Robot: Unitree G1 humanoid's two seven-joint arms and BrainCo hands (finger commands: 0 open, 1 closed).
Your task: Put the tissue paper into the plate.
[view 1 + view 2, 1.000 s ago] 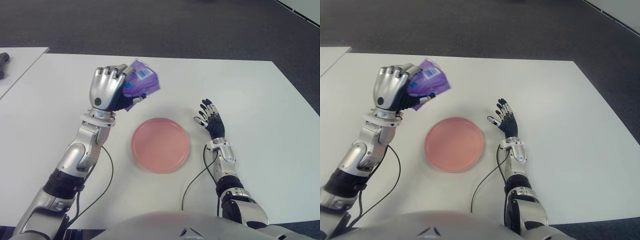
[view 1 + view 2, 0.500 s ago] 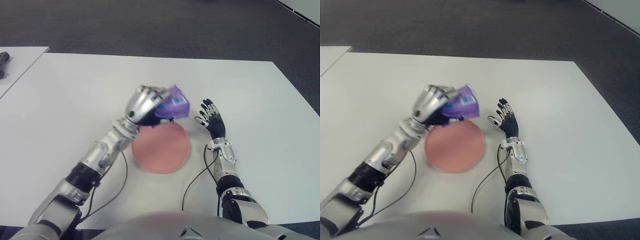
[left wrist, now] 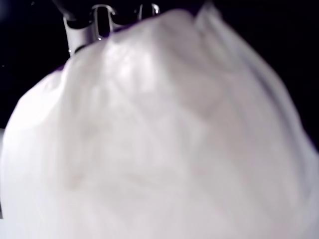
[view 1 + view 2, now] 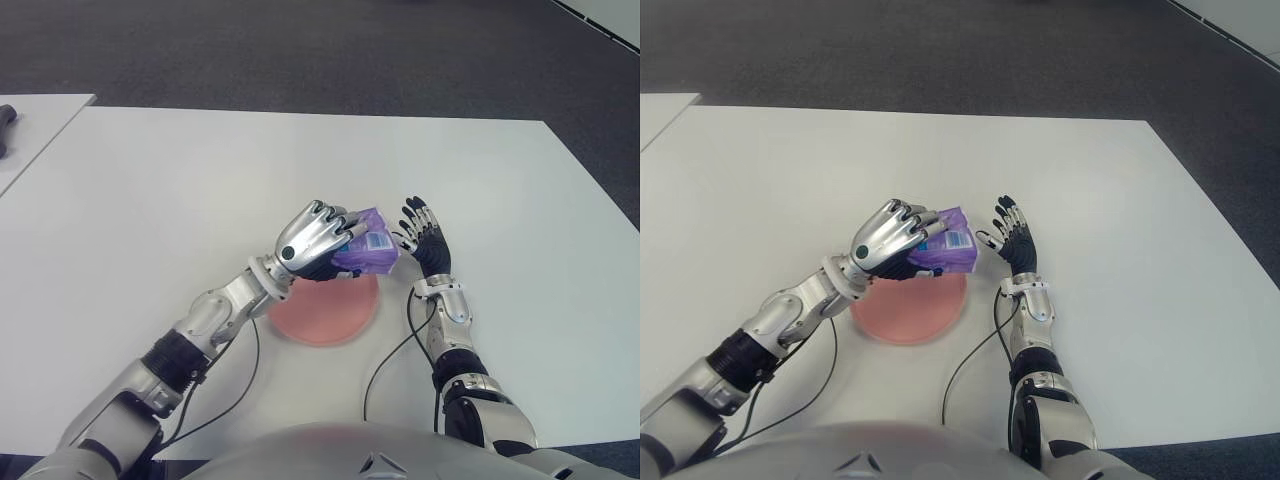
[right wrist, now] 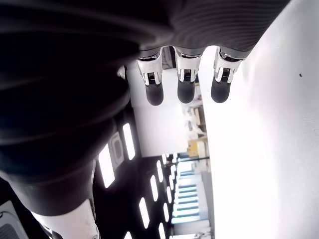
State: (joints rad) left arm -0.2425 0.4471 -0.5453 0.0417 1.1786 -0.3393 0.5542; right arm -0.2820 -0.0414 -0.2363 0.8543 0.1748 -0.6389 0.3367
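We hold the purple plastic tissue pack clenched in our left hand, above the far rim of the round pink plate. Releasing it remains. Our right hand, fingers spread and empty, shows beside the plate.

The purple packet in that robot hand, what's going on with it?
The left hand grips the purple tissue pack and holds it over the far edge of the pink plate on the white table. The pack is not released yet. The right hand is idle, fingers spread, just right of the plate.
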